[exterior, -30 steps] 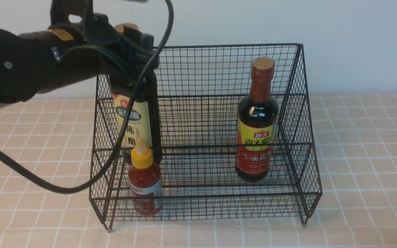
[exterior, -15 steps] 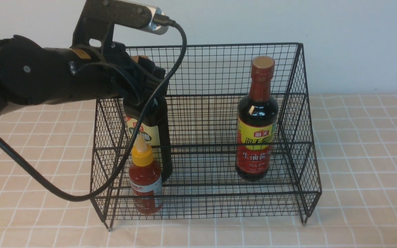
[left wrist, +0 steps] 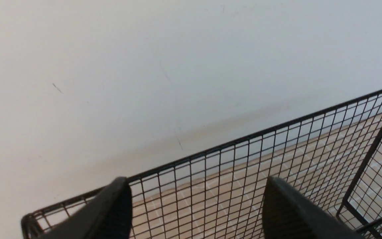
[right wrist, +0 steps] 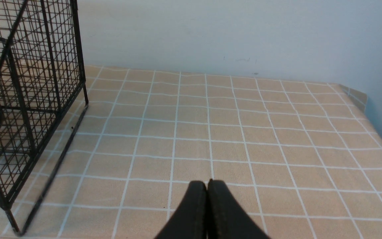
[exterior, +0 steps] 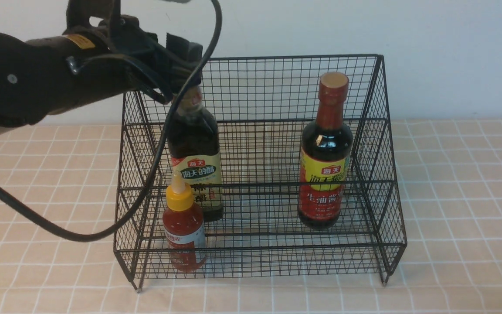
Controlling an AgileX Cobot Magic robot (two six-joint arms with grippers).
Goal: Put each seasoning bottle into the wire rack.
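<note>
All three bottles stand in the wire rack (exterior: 259, 174). Upper left, the left gripper (exterior: 177, 56), fingers wide and empty, should lift straight clear of the beige-label bottle (exterior: 195, 157); the right gripper (right wrist: 207, 196) is pressed closed, empty.

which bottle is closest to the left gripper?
The beige-label bottle, standing at the rack's left. The left gripper hangs just above its cap; the small red one sits lower, the red-neck one far right.

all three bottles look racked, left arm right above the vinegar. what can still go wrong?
The open left end effector hovers close over the beige-label bottle; a careless retreat could clip its neck. The arm's cable drapes across the wire rack beside the small red bottle and might snag.
</note>
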